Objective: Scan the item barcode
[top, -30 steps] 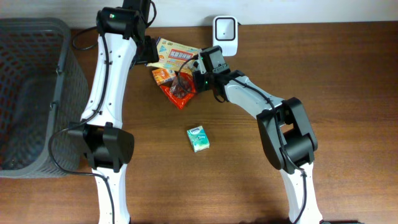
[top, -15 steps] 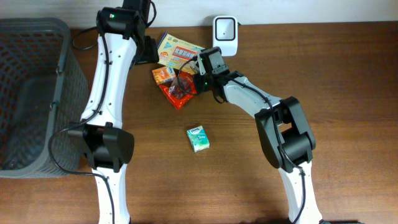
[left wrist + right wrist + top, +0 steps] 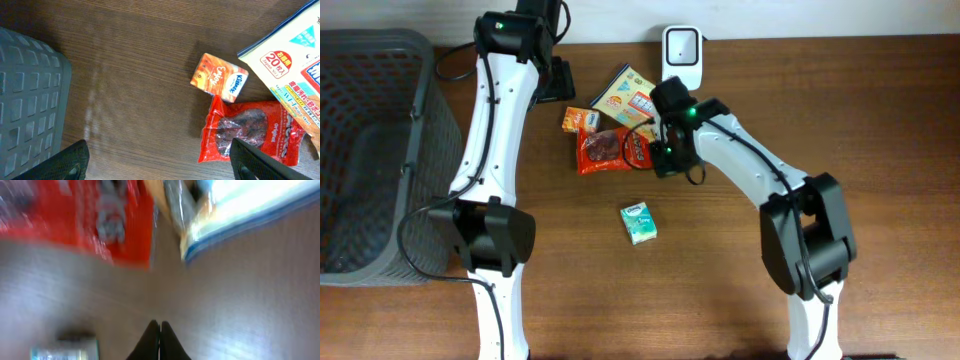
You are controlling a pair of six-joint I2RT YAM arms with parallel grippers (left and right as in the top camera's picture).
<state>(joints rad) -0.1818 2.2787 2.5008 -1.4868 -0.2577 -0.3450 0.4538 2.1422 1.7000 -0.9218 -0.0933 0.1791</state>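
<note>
The left arm [image 3: 492, 130] runs up the left-centre of the overhead frame and bends at the top. There the left gripper [image 3: 558, 78] points mostly down, its dark fingers [image 3: 74, 162] wide apart at the wrist view's bottom corners. The right arm [image 3: 750, 165] reaches from lower right to upper centre. The right gripper [image 3: 666, 162] points downward, its fingertips [image 3: 152, 339] pressed together.

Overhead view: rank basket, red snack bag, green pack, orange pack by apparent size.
1. grey basket
2. red snack bag
3. green pack
4. orange pack, close to the green one, so this order is unsure
</note>
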